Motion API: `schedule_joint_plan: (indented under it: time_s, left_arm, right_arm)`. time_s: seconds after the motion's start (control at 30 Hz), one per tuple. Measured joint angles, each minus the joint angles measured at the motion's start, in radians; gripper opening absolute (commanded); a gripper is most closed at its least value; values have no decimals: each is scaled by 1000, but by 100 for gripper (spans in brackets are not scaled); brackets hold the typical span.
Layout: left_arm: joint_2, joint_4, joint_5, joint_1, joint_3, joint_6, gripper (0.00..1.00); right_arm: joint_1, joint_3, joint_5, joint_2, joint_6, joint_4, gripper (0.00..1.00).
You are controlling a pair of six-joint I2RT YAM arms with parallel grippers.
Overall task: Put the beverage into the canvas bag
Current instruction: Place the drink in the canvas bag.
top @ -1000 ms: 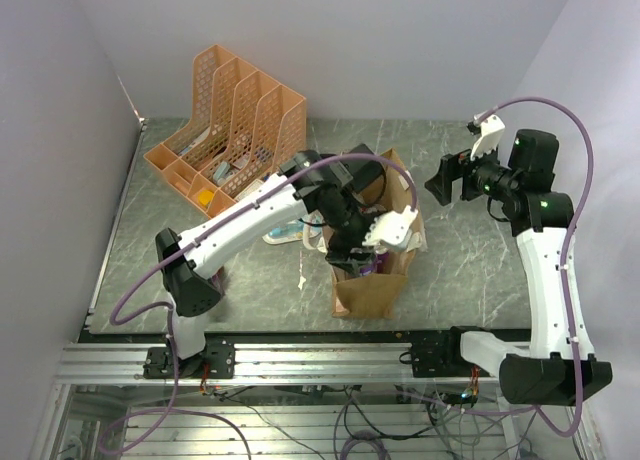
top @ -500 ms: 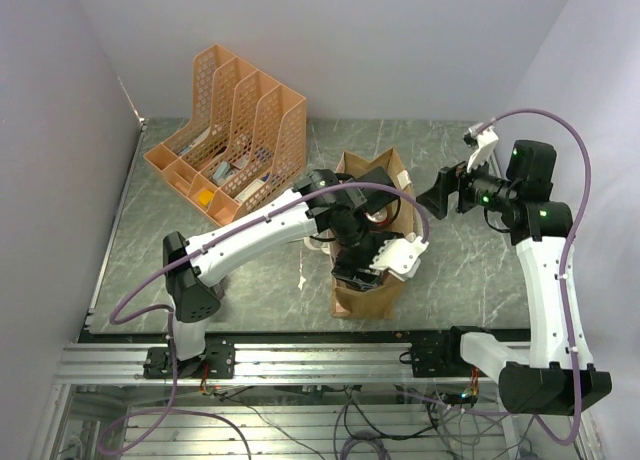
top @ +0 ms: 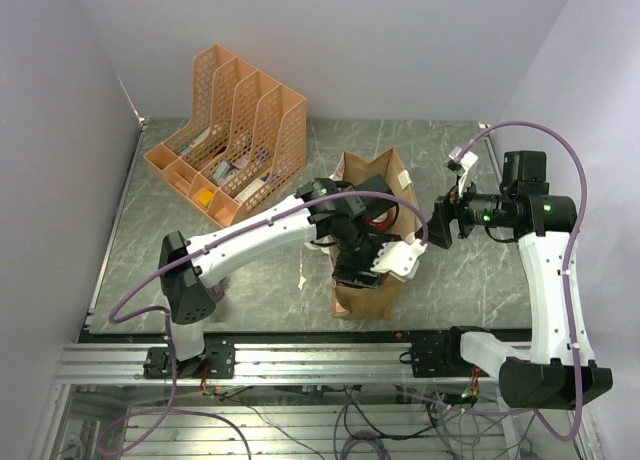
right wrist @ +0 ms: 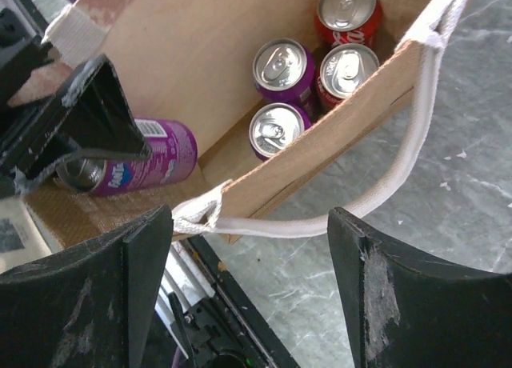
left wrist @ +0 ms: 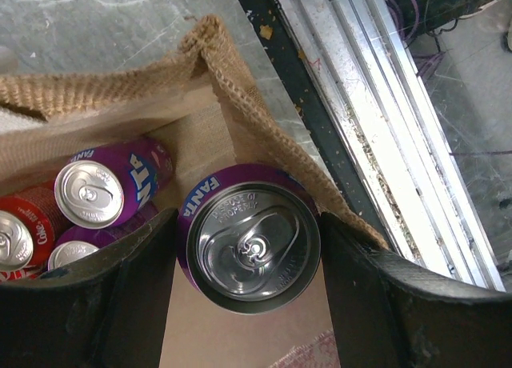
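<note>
The canvas bag [top: 365, 292] stands open in the middle of the table. My left gripper [top: 378, 260] reaches into its near end, shut on a purple Fanta can [left wrist: 248, 248] that touches both jaws, top facing the camera. That can [right wrist: 148, 164] lies sideways low inside the bag in the right wrist view. Several other cans stand inside, purple [left wrist: 104, 188] and red [left wrist: 20, 224]. My right gripper [top: 440, 225] is open just right of the bag. The white strap handle [right wrist: 400, 168] hangs in front of its open jaws [right wrist: 252, 280], untouched.
An orange mesh file organiser [top: 235, 140] stands at the back left. The metal rail [left wrist: 384, 104] at the table's near edge runs just below the bag. Bare marble surface [right wrist: 448, 248] lies to the bag's right.
My left gripper carried the can toward the bag's near end and lower inside. My right arm swung down toward the bag's right side, and its jaws narrowed slightly.
</note>
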Motion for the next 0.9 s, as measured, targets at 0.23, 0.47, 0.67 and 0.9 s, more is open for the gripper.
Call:
schedule_joint_plan:
  time_s: [0.23, 0.47, 0.67, 0.9]
  left_arm:
    - [-40, 21, -16, 18, -14, -50, 7]
    - [-48, 46, 30, 124, -10, -138, 7]
    - [-50, 91, 70, 209, -8, -224, 7]
    - [-54, 134, 104, 280, -7, -294, 7]
  right_arm:
    - [0, 0, -35, -22, -152, -103, 69]
    - [0, 14, -93, -143, -349, -166, 65]
    - [60, 35, -114, -135, -465, -185, 56]
    - [287, 35, -85, -43, -468, -174, 55]
